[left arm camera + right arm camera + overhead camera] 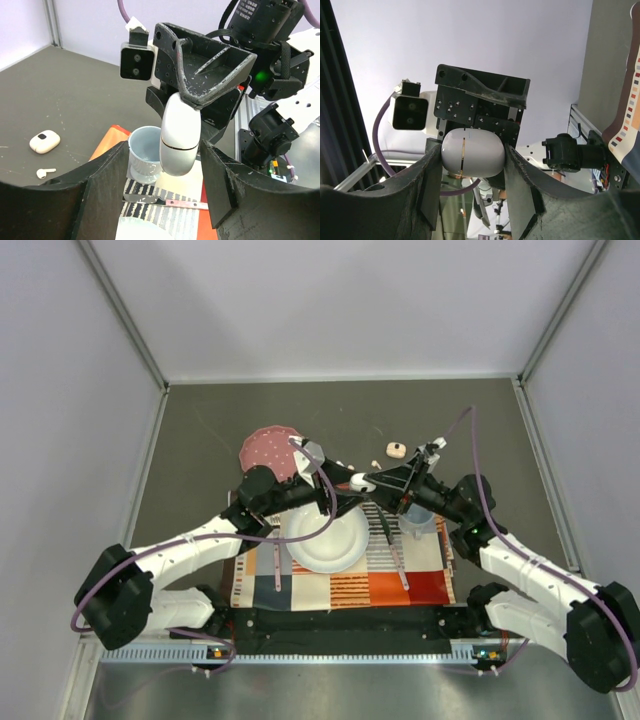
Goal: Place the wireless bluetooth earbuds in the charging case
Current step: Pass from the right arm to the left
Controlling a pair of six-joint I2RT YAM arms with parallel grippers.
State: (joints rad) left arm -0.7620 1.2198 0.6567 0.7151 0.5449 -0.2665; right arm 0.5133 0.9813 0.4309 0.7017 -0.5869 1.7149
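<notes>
A white, egg-shaped charging case [472, 152] with its lid seam closed is clamped between the fingers of my right gripper [472, 165], held in the air above the placemat. In the left wrist view the same case [180, 135] hangs between the spread fingers of my left gripper [165, 185], which is open, with a clear gap on its left side. From above, both grippers meet at the case [358, 481]. A white earbud [45, 172] lies on the dark table next to a second, small peach case [44, 141]. Tiny earbuds [375, 462] also lie near that case [395, 450].
A pale blue cup [145, 152] stands on the striped placemat [410, 585] just below the held case, with a knife [165, 202] beside it. A white plate [328, 538] sits on the mat and a pink dotted plate [270, 448] lies behind the left arm.
</notes>
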